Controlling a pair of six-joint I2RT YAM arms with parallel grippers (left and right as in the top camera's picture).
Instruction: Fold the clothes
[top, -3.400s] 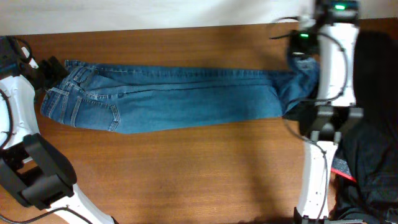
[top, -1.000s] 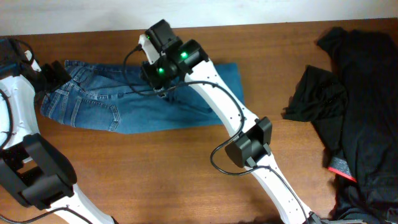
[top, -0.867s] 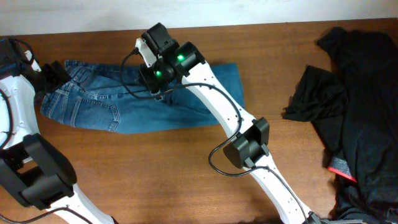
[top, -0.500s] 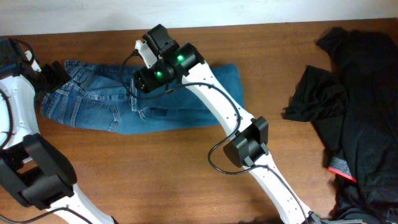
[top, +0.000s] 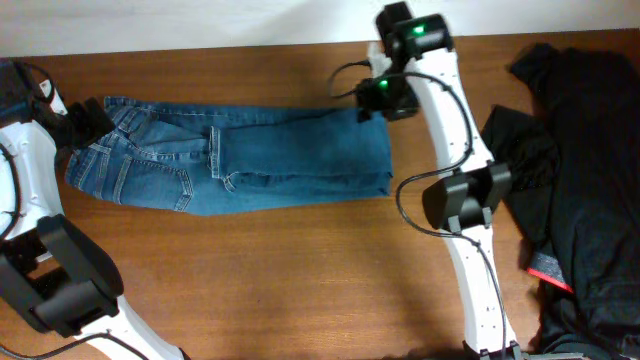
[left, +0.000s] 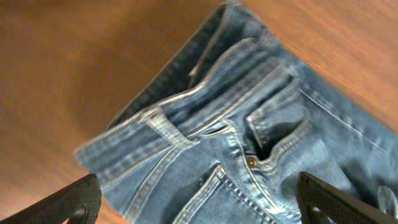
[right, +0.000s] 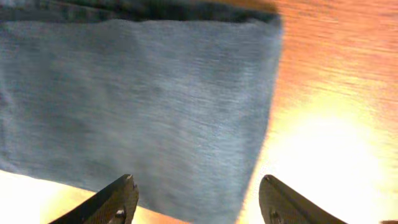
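the jeans (top: 250, 165) were laid flat on the table (top: 300, 290), legs doubled over leftward, waistband (left: 186, 118) at the left end. the left end effector (left: 199, 202) was held wide open over the waistband, empty. the right end effector (right: 199, 202) was held open over the folded edge (right: 261, 106), gripping nothing. black garments (top: 575, 150) were heaped at the right.
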